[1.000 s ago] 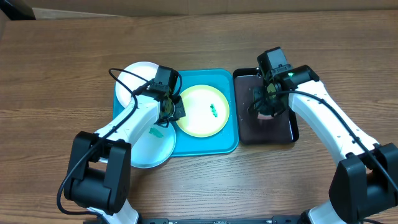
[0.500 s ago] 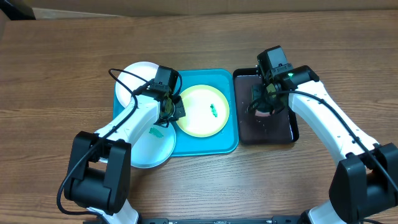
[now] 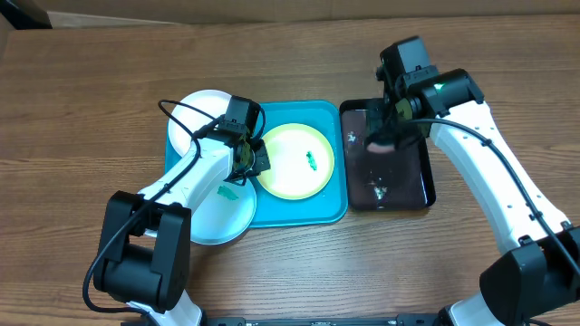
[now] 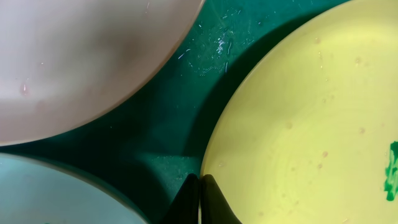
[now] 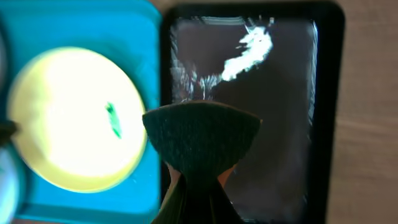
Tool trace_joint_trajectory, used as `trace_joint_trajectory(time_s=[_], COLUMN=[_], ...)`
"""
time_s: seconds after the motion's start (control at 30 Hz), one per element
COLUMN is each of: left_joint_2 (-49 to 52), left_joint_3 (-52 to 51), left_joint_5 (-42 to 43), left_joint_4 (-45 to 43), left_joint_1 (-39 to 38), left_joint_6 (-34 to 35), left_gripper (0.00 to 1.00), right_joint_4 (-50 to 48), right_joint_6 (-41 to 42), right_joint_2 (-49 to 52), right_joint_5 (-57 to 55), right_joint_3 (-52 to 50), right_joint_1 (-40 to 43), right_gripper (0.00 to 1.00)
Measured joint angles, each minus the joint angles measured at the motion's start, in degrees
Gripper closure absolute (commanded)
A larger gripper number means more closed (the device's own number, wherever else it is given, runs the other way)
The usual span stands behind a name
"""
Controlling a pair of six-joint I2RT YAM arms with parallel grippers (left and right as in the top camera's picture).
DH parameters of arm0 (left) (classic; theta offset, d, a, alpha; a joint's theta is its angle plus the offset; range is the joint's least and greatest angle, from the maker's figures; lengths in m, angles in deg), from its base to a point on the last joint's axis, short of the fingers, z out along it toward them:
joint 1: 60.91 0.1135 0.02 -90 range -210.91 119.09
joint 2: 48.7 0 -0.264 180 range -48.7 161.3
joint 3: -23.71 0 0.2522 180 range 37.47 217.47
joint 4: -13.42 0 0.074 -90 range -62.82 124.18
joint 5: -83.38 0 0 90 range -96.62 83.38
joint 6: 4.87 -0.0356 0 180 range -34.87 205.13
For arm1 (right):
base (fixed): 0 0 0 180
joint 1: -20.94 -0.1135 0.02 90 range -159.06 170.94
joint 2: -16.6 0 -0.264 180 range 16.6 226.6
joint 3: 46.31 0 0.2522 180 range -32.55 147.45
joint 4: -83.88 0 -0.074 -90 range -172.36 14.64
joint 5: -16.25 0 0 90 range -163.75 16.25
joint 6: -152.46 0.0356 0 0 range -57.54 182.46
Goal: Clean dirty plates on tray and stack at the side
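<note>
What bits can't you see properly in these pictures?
- Light blue plate: overhead, the left arm covers part of it.
- Left gripper: only fingertips show at the left wrist view's bottom edge, so whether they pinch the yellow-green plate is unclear.
- Black tray: the right wrist view is blurred, and the dark green pad in the right gripper hides part of it.

Robot lab setup: wood-grain table (image 3: 82, 81), left arm (image 3: 195, 177), right arm (image 3: 489, 172) mounted at near edge.
</note>
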Motion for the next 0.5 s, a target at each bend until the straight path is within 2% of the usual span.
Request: trace_joint_trajectory(time_s=[0.1,0.3,0.5], left_joint_2=[0.0,0.0,0.0], left_joint_3=[0.0,0.0,0.0], left_joint_5=[0.0,0.0,0.0], left_joint_4=[0.2,0.4,0.4], left_joint_1=[0.0,0.0,0.0], left_joint_6=[0.0,0.2,0.2], left_gripper=[0.78,0.82,0.84], right_joint_4=[-0.1,-4.5,-5.7], right_joint_6=[0.0,0.2,0.1], right_joint_2=[0.0,0.1,0.1], right_joint_5=[-1.6,-3.1,-3.3], right_joint_3=[-3.1,-12.0,-12.5], right_joint_1=[0.0,0.0,0.0], right_gripper=[0.96,0.96,0.96])
